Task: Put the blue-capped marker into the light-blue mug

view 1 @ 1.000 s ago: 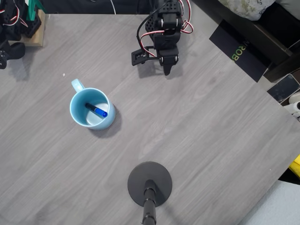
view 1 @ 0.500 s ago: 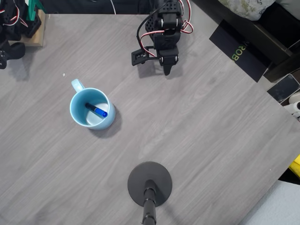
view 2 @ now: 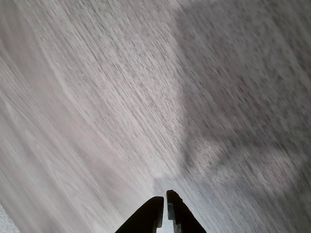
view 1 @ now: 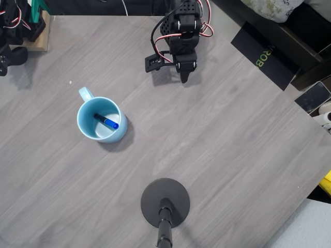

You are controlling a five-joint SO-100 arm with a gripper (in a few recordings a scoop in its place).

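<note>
In the overhead view the blue-capped marker [view 1: 106, 122] lies inside the light-blue mug [view 1: 101, 120] on the grey wood-grain tabletop [view 1: 217, 134], its long axis slanting from the dark barrel end at upper left to the blue cap at lower right. The mug's handle points to the upper left. The pincer [view 1: 183, 77] sits well apart from the mug near the tabletop's far edge, and in the wrist view its black fingers [view 2: 146, 219] are drawn together, holding nothing, just above bare tabletop.

overhead view: fixed above, looking straight down on the whole grey wood-grain table [view 1: 222, 150], far enough to take in its edges.
wrist view: rides on the arm, aimed down past the gripper [view 2: 164, 204] fingertips, very near the tabletop.
shared: probably the bare patch of table by the gripper [view 1: 184, 78], though the close grain is blurred.
</note>
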